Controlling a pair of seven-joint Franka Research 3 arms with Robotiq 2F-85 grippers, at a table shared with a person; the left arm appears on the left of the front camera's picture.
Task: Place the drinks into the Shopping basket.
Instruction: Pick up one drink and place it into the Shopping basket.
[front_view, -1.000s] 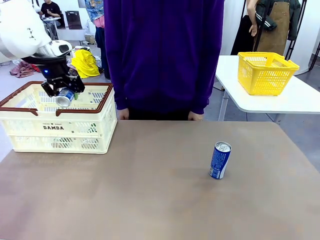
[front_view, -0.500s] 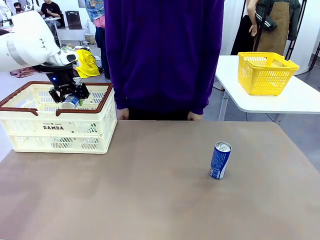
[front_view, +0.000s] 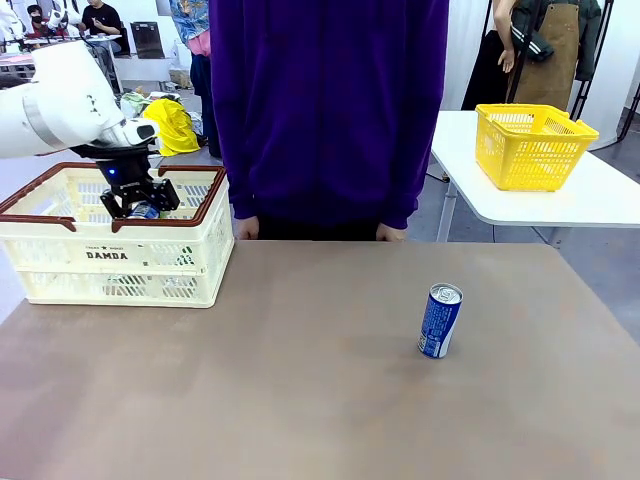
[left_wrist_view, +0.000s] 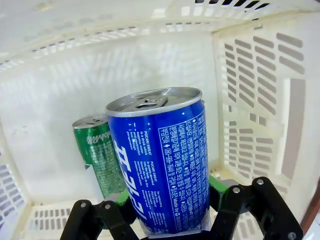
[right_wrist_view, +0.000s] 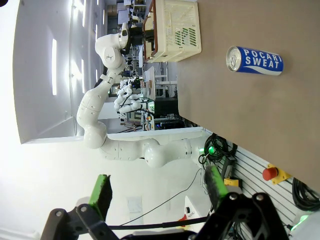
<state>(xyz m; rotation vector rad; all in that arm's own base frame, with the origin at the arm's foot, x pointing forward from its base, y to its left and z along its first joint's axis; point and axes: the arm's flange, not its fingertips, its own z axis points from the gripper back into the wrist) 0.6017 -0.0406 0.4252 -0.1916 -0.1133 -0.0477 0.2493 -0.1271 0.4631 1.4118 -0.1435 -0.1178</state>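
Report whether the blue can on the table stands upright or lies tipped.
Upright: the blue can stands on its base, silver top up.

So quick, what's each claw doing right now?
Left gripper: closed, holding a blue can inside the Shopping basket.
Right gripper: open, holding nothing.

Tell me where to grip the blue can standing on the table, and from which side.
Grip the blue can across its mid-body, probably from the robot's right side: it stands upright, alone on the table, its round wall fitting two fingers.
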